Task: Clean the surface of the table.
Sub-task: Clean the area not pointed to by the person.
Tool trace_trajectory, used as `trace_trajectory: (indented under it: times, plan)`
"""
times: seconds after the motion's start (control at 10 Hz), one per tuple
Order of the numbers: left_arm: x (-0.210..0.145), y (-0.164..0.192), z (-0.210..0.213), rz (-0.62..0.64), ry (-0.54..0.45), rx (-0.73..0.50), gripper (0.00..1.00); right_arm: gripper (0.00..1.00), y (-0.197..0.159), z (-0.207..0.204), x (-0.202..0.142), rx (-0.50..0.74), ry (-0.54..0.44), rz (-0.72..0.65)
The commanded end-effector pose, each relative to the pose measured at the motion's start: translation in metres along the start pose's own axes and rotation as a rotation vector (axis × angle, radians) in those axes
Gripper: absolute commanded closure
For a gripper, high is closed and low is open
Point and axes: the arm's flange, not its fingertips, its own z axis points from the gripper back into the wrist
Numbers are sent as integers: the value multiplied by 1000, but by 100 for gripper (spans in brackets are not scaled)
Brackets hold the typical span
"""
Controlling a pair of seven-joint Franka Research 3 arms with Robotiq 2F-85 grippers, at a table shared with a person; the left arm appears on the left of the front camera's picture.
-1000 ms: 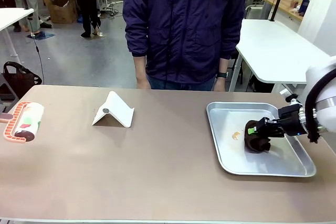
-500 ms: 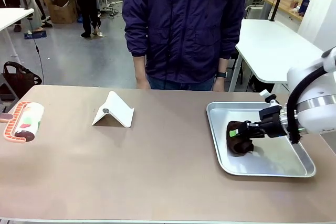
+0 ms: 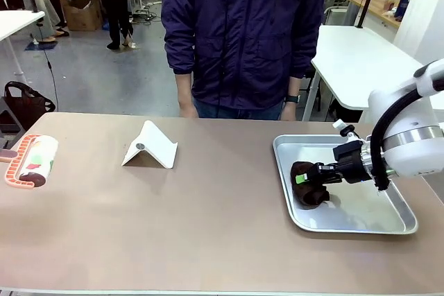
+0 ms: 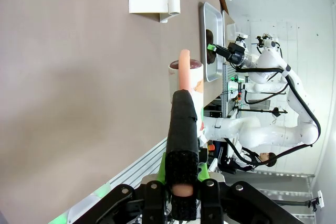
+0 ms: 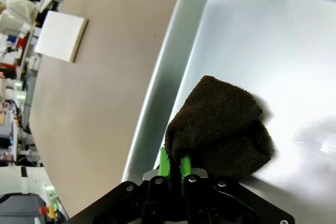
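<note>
From the front, the right jaws pinch a brown cloth (image 3: 311, 188) in the tray (image 3: 361, 223) on the surface (image 3: 208, 220). Close up, the left jaws squeeze the pink handle (image 4: 184, 77) of a roller (image 4: 187, 65).

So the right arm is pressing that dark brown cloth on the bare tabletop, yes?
Not quite. The right gripper does hold the dark brown cloth, but inside the metal tray, not on the bare tabletop; the front view shows it.

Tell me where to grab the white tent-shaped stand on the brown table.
Probably the top fold of the white tent-shaped stand, from above: its two panels meet in a narrow ridge there, and its wide base lies flat on the taupe-brown table.
</note>
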Motion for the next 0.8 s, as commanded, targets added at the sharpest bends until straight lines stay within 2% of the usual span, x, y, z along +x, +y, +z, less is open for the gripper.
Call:
trace_trajectory:
  times: [0.0,0.2,0.5,0.7]
  plan:
    - [2,-5,1,10,-15,-17,78,92,-29,-1,-8,-137,56,-9]
    - [2,-5,1,10,-15,-17,78,92,-39,21,-9,-204,22,-22]
    - [2,-5,1,10,-15,-17,78,92,-49,57,-4,-119,-110,-160]
    - [2,-5,1,10,-15,-17,78,92,-66,69,-4,-144,-145,-228]
